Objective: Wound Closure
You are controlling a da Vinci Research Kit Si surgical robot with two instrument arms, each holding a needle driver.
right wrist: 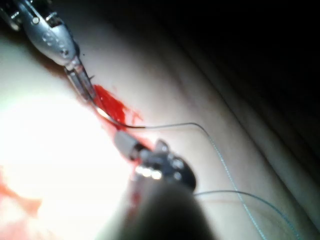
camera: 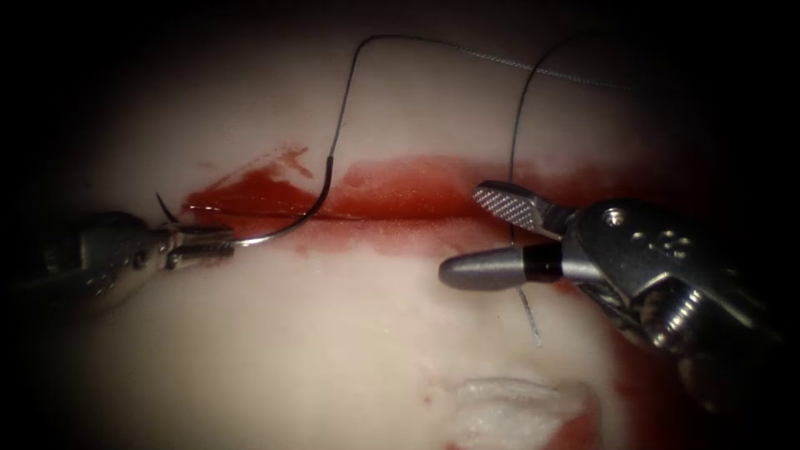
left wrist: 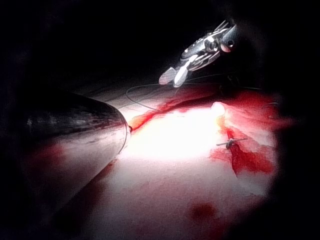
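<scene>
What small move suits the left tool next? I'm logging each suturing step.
Probably lift the needle clear: the left tool grips it near its tip, the needle lies over the cut, thread trailing; the right tool is open, empty.

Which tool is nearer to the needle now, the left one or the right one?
Left. The left tool has its jaws shut on the needle near its pointed end, at the cut's left end. The right tool, jaws open and empty, is apart to the right.
</scene>
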